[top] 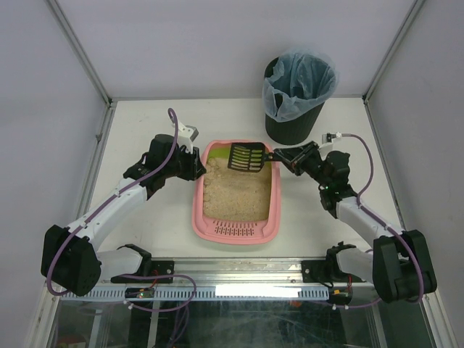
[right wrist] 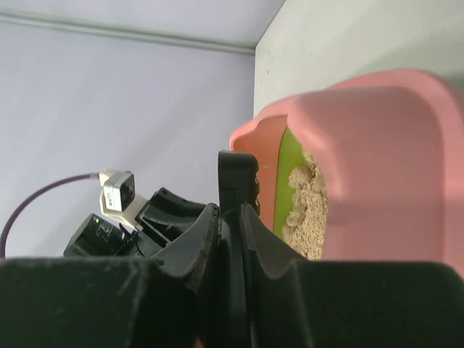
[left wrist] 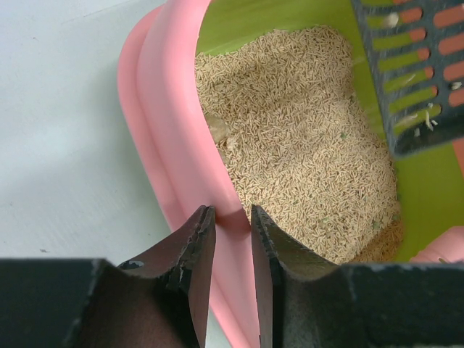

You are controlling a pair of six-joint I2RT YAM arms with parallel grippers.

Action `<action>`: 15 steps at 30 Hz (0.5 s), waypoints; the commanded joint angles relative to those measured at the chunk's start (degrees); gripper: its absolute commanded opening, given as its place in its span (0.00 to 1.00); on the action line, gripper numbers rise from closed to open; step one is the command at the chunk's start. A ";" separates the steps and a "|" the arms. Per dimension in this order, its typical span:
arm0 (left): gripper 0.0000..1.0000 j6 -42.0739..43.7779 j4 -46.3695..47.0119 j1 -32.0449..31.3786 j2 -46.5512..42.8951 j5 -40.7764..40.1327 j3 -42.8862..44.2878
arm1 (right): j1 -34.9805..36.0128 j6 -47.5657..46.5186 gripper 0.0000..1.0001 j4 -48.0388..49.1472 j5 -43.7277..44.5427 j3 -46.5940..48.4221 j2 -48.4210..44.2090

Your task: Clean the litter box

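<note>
The pink litter box (top: 197,210) lies mid-table, with a lime-green far end and beige litter (top: 235,192) inside. My left gripper (top: 199,165) is at its far left corner. In the left wrist view the jaws (left wrist: 230,217) are part open astride the pink side wall (left wrist: 167,109), one finger outside and one over the litter. My right gripper (top: 279,156) is shut on the handle of a black slotted scoop (top: 248,156). The scoop's head hangs above the far end of the box. A few pale bits cling to the scoop (left wrist: 413,72). The right wrist view shows the handle (right wrist: 238,174) clamped edge-on beside the box (right wrist: 391,145).
A black round bin (top: 297,94) with a bluish bag stands at the back right, just behind the right gripper. Metal frame posts and white walls enclose the table on the left, right and back.
</note>
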 commanded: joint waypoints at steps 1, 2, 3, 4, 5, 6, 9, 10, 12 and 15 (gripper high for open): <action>0.27 1.84 0.76 -0.63 -1.71 0.43 0.49 | -0.26 -0.76 0.00 2.06 0.69 1.27 -1.09; 0.27 1.83 0.87 -0.63 -1.88 0.47 0.29 | 1.50 -1.46 0.00 1.75 0.63 2.12 -0.60; 0.27 1.81 1.07 -0.63 -1.90 0.43 0.39 | 2.31 -2.94 0.00 0.84 1.08 2.72 -0.51; 0.27 1.83 1.19 -0.63 -1.78 0.49 0.68 | 2.42 -4.74 0.00 -3.06 2.36 3.27 -1.00; 0.27 1.89 1.12 -0.64 -1.50 0.52 0.91 | 2.44 -6.38 0.00 -7.64 4.37 3.86 -1.84; 0.27 1.88 0.98 -0.63 -1.26 0.71 0.97 | 2.55 -7.85 0.00 -10.87 6.52 4.56 -2.54; 0.27 1.79 0.81 -0.63 -1.25 1.10 0.59 | 3.42 -10.78 0.00 -17.55 8.77 6.98 -2.55; 0.27 1.70 0.92 -0.63 -1.27 1.13 0.59 | 4.23 -12.98 0.00 -20.83 10.14 8.62 -2.41; 0.27 1.64 0.95 -0.63 -0.91 1.13 0.92 | 6.52 -16.70 0.00 -27.17 15.68 11.56 -2.32; 0.26 1.55 0.93 -0.70 -0.74 1.38 1.02 | 10.26 -20.82 0.00 -33.51 22.58 15.60 -1.10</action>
